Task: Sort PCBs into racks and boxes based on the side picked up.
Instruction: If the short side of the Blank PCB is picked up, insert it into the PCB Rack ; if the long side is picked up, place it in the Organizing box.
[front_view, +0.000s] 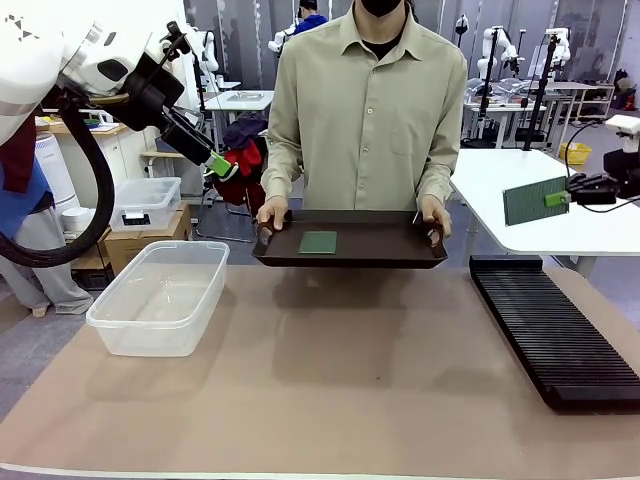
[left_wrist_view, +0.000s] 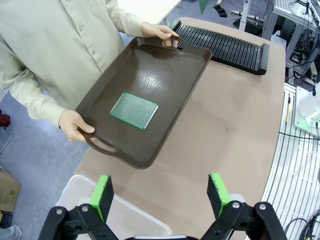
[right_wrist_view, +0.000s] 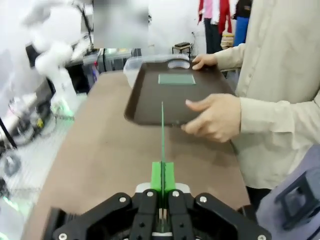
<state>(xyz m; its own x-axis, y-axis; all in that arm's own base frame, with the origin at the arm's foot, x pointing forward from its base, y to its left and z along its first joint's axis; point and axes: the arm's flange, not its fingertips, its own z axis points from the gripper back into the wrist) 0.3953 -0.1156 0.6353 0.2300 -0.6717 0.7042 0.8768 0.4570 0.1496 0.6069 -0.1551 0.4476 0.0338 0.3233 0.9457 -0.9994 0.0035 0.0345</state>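
Left wrist view shows us one PCB (left_wrist_view: 134, 111) lying flat near the middle of the tray (left_wrist_view: 180, 60), ahead of and below the left fingers (left_wrist_view: 104, 196), which stand spread and empty. Its long axis seems to run across the tray's width. Off the tray's right end, the right fingers (right_wrist_view: 156, 179) are clenched on the other PCB (right_wrist_view: 162, 135), so we judge the left arm should reach.

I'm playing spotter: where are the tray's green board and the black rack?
green board on tray (left_wrist_view: 134, 111): left wrist view, its middle.
black rack (front_view: 555, 330): front view, slotted top.
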